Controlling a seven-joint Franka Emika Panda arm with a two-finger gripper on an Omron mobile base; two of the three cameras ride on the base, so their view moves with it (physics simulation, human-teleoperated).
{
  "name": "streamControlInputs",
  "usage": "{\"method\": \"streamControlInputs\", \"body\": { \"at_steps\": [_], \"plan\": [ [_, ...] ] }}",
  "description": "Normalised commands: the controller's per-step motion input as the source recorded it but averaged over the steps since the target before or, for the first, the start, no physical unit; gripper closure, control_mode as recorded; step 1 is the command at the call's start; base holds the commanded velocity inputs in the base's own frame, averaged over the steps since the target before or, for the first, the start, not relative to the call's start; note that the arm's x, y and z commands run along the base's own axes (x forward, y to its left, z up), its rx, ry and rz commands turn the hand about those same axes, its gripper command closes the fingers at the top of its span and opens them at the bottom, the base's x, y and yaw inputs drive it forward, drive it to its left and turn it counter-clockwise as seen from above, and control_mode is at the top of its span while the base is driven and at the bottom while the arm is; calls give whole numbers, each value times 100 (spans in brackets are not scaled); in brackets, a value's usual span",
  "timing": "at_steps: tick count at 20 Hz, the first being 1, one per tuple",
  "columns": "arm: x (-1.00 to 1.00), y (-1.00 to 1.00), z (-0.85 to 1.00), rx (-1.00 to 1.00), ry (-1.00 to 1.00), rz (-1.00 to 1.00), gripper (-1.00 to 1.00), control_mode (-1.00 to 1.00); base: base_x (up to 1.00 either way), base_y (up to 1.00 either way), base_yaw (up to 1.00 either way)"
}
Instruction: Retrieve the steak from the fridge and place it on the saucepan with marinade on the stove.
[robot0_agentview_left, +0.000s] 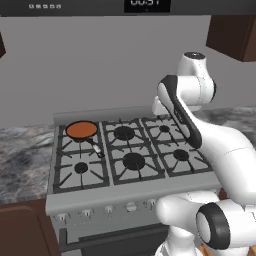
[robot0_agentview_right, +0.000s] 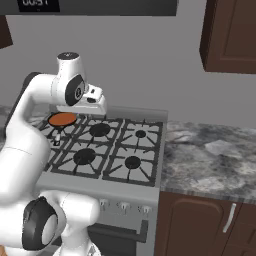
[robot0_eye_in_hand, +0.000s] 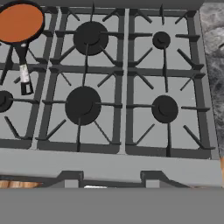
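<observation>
The saucepan sits on the back-left burner of the stove. The flat orange marinade fills it, with nothing lying on top. Its thin dark handle points toward the stove front. My gripper hovers above the stove's middle, to the right of the pan, looking down at the burners. Its fingertips stand wide apart, open, with nothing between them. The steak and the fridge are out of view.
Marbled grey counter lies left of the stove and right of it. Dark brown cabinets hang at the upper right. A dark appliance with a clock sits above the stove. Front knobs line the range.
</observation>
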Motion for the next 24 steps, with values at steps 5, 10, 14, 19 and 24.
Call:
{"method": "streamControlInputs", "body": {
  "at_steps": [5,10,14,19,24],
  "plan": [
    [-59,0,-4,0,-9,0,-100,-100,0,0,0],
    [-99,-4,-20,0,-14,0,-100,-100,0,0,0],
    [-87,-3,-24,0,-13,0,-100,-100,0,0,0],
    [-75,0,-23,0,-13,0,-100,-100,0,0,0],
    [-30,0,-10,0,-6,0,-100,100,0,0,0]
  ]
}}
